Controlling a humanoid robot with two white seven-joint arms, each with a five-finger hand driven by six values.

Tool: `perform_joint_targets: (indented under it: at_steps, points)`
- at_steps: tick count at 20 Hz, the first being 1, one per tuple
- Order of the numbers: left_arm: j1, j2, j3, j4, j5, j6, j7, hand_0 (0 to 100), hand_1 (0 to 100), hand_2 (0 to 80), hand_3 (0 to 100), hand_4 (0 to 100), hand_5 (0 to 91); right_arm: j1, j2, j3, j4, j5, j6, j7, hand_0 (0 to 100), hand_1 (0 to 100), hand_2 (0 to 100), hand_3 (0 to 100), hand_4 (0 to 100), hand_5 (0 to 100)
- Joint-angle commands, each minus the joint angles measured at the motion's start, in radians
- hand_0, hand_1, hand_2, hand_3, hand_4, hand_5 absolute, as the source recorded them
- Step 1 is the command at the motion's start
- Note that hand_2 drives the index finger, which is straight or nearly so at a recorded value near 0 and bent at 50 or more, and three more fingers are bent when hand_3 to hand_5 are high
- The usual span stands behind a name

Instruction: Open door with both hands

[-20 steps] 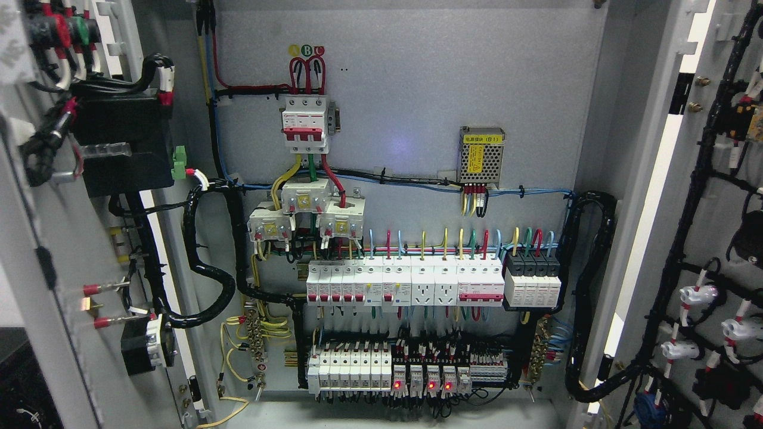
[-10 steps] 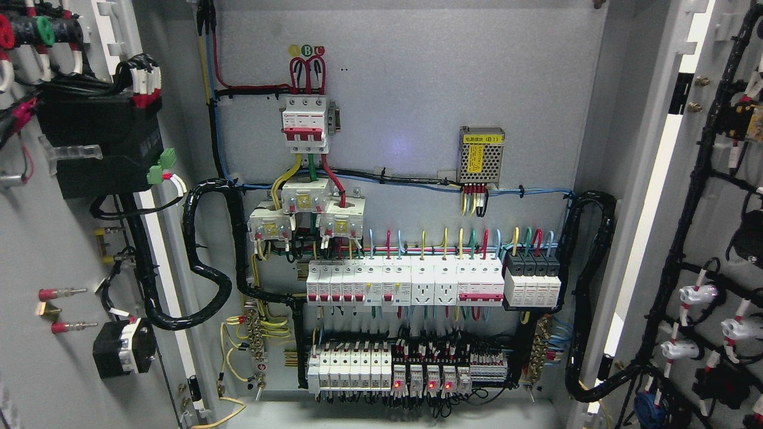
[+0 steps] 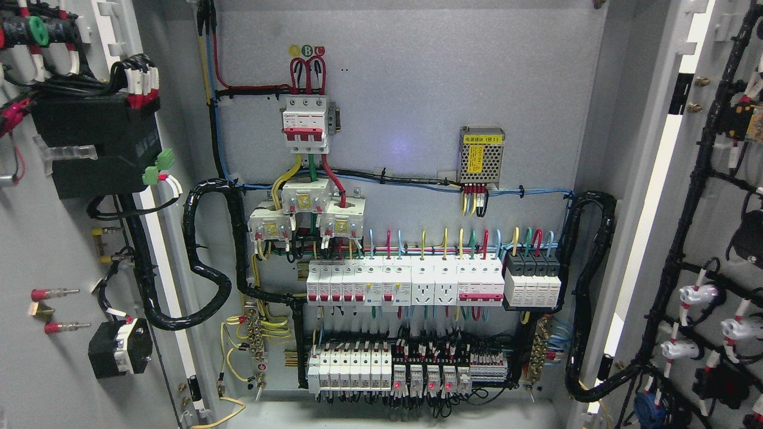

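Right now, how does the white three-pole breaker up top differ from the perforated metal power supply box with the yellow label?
The white three-pole breaker sits upper left on the back panel, the perforated metal power supply box lower and to the right. The breaker is plastic with red trim; the box is bare metal with a yellow label. Thick red wires loop into the breaker's top; thin wires leave the box's underside. Both are mounted on the grey panel.

Bright white light [image 3: 647,226] through the gap beside the grey cabinet wall [image 3: 602,119].

Left door [image 3: 53,250], right door [image 3: 724,196] swung open; breaker rows [image 3: 405,286] exposed.
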Motion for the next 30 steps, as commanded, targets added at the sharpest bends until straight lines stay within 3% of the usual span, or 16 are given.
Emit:
perform_joint_targets:
  at_steps: [1, 4, 6, 8, 12, 16, 20, 22, 24, 27, 30]
  points:
    - [0.123, 0.118, -0.334, -0.721, -0.001, -0.033, -0.001, 0, 0, 0.0, 0, 0, 0.0, 0.187, -0.188, -0.3, -0.141, 0.002, -0.036, 0.006, 0, 0, 0, 0, 0, 0]
    - [0.108, 0.16, -0.39, -0.915, -0.015, -0.153, -0.01, 0, 0, 0.0, 0, 0, 0.0, 0.322, -0.288, -0.42, -0.213, 0.0, -0.129, 0.003, 0, 0, 0, 0, 0, 0]
    - [0.079, 0.158, -0.393, -0.998, -0.067, -0.277, -0.015, 0, 0, 0.0, 0, 0, 0.0, 0.424, -0.333, -0.495, -0.257, 0.0, -0.244, 0.003, 0, 0, 0, 0, 0, 0]
    - [0.065, 0.155, -0.394, -1.061, -0.131, -0.38, -0.018, 0, 0, 0.0, 0, 0, 0.0, 0.531, -0.347, -0.541, -0.311, 0.0, -0.403, 0.003, 0, 0, 0, 0, 0, 0]
    - [0.054, 0.16, -0.399, -1.157, -0.151, -0.64, -0.018, 0, 0, 0.0, 0, 0, 0.0, 0.688, -0.361, -0.607, -0.356, -0.001, -0.703, 0.003, 0, 0, 0, 0, 0, 0]
    - [0.068, 0.158, -0.358, -1.321, -0.153, -0.832, -0.012, 0, 0, 0.0, 0, 0, 0.0, 0.824, -0.359, -0.672, -0.408, -0.055, -0.899, 0.003, 0, 0, 0, 0, 0, 0]
    - [0.073, 0.146, -0.244, -1.534, -0.15, -0.955, -0.013, 0, 0, 0.0, 0, 0, 0.0, 0.901, -0.362, -0.719, -0.463, -0.308, -0.947, -0.023, 0, 0, 0, 0, 0, 0]
    - [0.065, 0.088, -0.19, -1.619, -0.148, -1.012, -0.016, 0, 0, 0.0, 0, 0, 0.0, 0.907, -0.365, -0.75, -0.462, -0.383, -0.946, -0.03, 0, 0, 0, 0, 0, 0]
    - [0.056, 0.01, -0.158, -1.676, -0.145, -1.075, -0.015, 0, 0, 0.0, 0, 0, 0.0, 0.906, -0.396, -0.77, -0.462, -0.441, -0.943, -0.031, 0, 0, 0, 0, 0, 0]
    - [0.051, 0.01, -0.134, -1.704, -0.144, -1.235, -0.009, 0, 0, 0.0, 0, 0, 0.0, 0.898, -0.456, -0.799, -0.462, -0.478, -0.946, -0.045, 0, 0, 0, 0, 0, 0]
    - [0.054, 0.011, -0.072, -1.719, -0.139, -1.326, -0.009, 0, 0, 0.0, 0, 0, 0.0, 0.883, -0.482, -0.831, -0.462, -0.506, -0.943, -0.053, 0, 0, 0, 0, 0, 0]
